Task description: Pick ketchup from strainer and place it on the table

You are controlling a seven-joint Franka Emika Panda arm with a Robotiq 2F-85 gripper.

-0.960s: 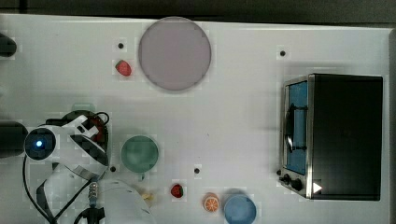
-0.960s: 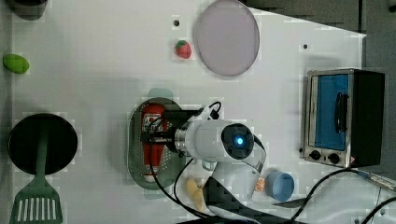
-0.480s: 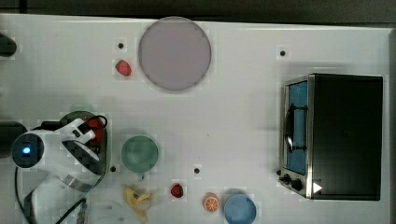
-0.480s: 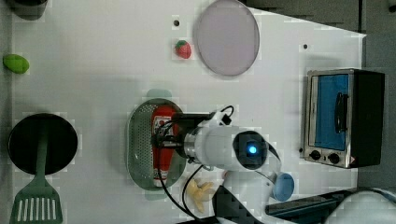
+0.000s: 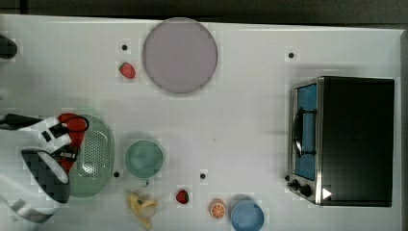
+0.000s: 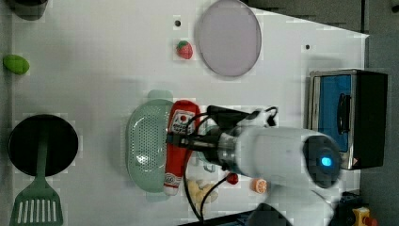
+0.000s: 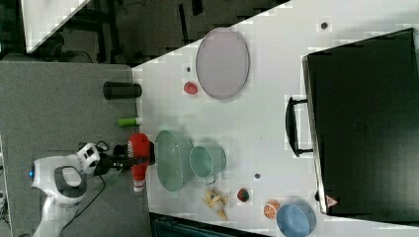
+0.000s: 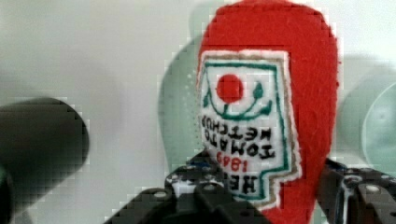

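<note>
The ketchup (image 6: 180, 123), a red bottle with a white label and white cap, is in my gripper (image 6: 179, 141), which is shut on its middle. In the left view it hangs lengthwise over the right rim of the pale green strainer (image 6: 146, 146). In the right view the ketchup (image 7: 140, 146) is raised clear of the strainer (image 7: 171, 160). In the wrist view the ketchup (image 8: 275, 107) stands between dark fingers (image 8: 187, 186), with the strainer's green behind it. In the top view my arm hides most of the ketchup (image 5: 73, 131) beside the strainer (image 5: 95, 159). The white table (image 5: 240, 120) lies below.
A round green bowl (image 5: 144, 159) stands close beside the strainer. A grey-lilac plate (image 5: 179, 55), strawberries (image 5: 127, 70) (image 5: 182, 196), a banana (image 5: 142, 207), an orange slice (image 5: 217, 209), a blue bowl (image 5: 247, 215) and a toaster oven (image 5: 344, 139) are on the table. A black pan (image 6: 42, 146) and green spatula (image 6: 35, 207) lie nearby.
The ketchup has risen out of the strainer in my grip and shifted toward the left view's right. My arm has swung toward the top view's left.
</note>
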